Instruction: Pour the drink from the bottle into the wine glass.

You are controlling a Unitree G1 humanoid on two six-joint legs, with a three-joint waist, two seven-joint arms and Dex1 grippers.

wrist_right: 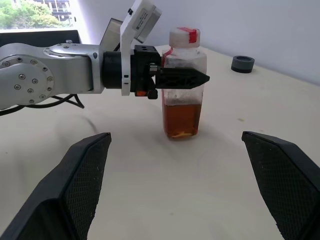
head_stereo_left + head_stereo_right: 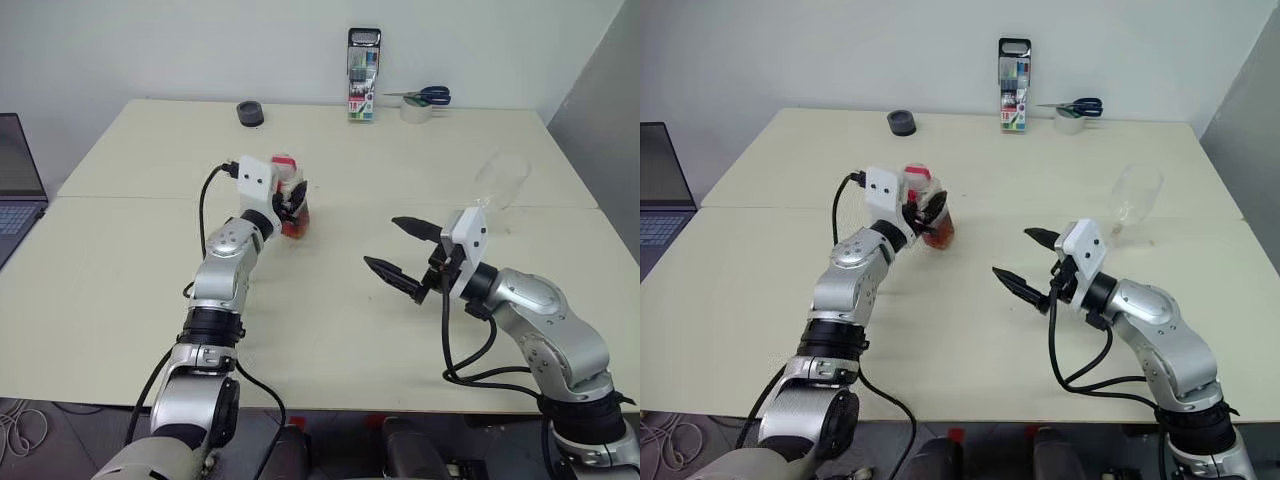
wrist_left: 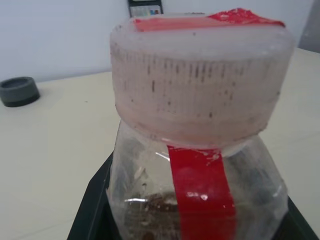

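The left gripper (image 1: pixel 182 78) is clamped around the bottle (image 1: pixel 183 85), already lifted off the desk (image 2: pixel 150 300). The wine glass (image 2: pixel 1137 195) waits at three o'clock from it. The right gripper (image 2: pixel 400 250) hovers open between them, perhaps to uncap.

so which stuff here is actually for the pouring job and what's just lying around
For the job:
- bottle of drink, held in the left gripper
- wine glass
- right gripper, open

Lying about:
- marker case
- scissors
- tape roll
- dark round cap
- laptop
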